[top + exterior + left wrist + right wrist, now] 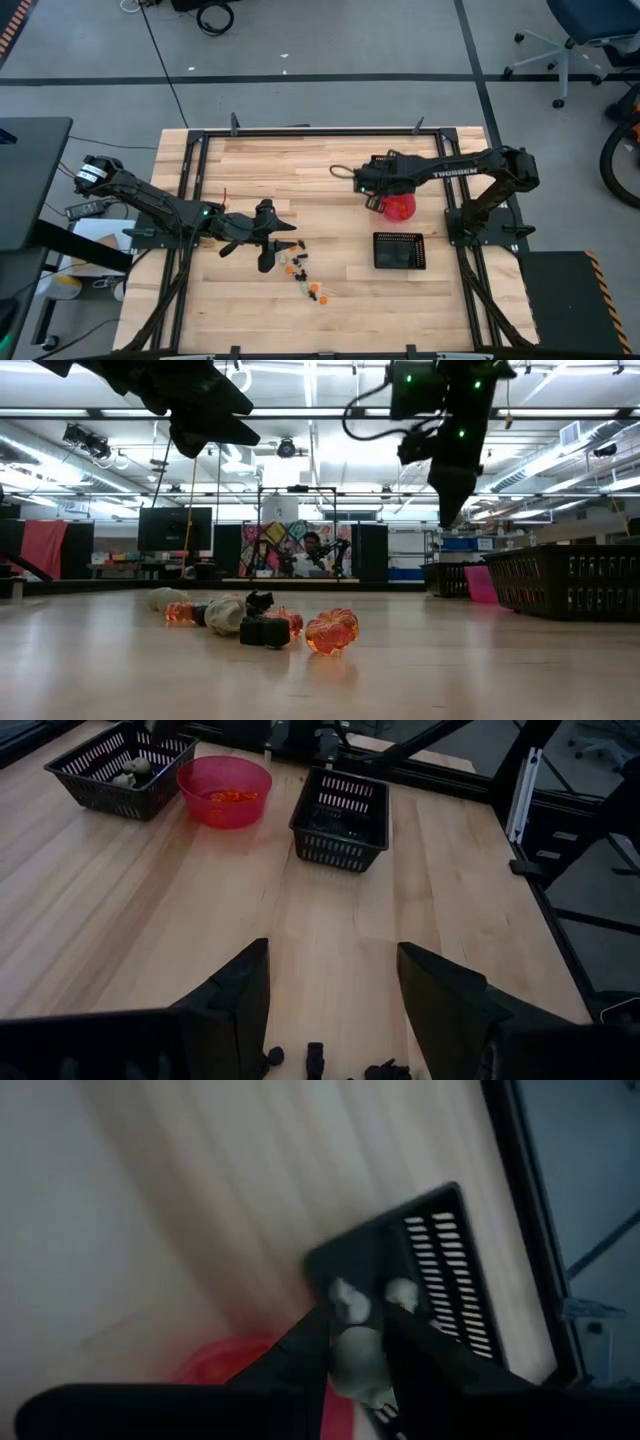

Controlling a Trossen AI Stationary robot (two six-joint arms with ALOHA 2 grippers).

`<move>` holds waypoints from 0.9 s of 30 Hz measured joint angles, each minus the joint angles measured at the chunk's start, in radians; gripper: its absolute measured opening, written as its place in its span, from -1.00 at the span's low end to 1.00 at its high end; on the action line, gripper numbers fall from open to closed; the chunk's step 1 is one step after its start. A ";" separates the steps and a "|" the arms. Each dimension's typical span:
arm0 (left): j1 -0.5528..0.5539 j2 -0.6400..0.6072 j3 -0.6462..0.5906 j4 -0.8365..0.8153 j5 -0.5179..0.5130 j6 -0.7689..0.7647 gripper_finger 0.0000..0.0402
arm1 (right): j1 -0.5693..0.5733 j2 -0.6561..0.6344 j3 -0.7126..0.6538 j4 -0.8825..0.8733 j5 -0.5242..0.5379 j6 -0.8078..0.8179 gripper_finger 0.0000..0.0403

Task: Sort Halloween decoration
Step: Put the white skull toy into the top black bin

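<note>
Right end effector (357,1342) gripping a cream trinket (358,1360) above the mesh tray (440,1270); next: release into it. Left end effector (335,995) part open by remaining trinkets (303,273).

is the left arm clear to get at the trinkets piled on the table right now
Probably yes. The left pincer hangs part open, well up by the far end of the trinkets, with nothing between; the right pincer is far off by the pink bowl.
</note>
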 joint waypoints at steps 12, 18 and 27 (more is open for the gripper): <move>0.000 0.000 0.000 0.000 0.000 0.000 -0.04 | -0.238 0.000 -0.061 0.173 -0.091 -0.118 -0.50; 0.000 0.000 0.000 -0.001 0.000 0.000 -0.04 | -0.336 0.000 -0.125 0.267 -0.186 -0.137 -0.50; 0.000 0.000 0.000 -0.001 0.000 0.005 -0.04 | -0.416 0.000 -0.252 0.388 -0.239 -0.137 -0.50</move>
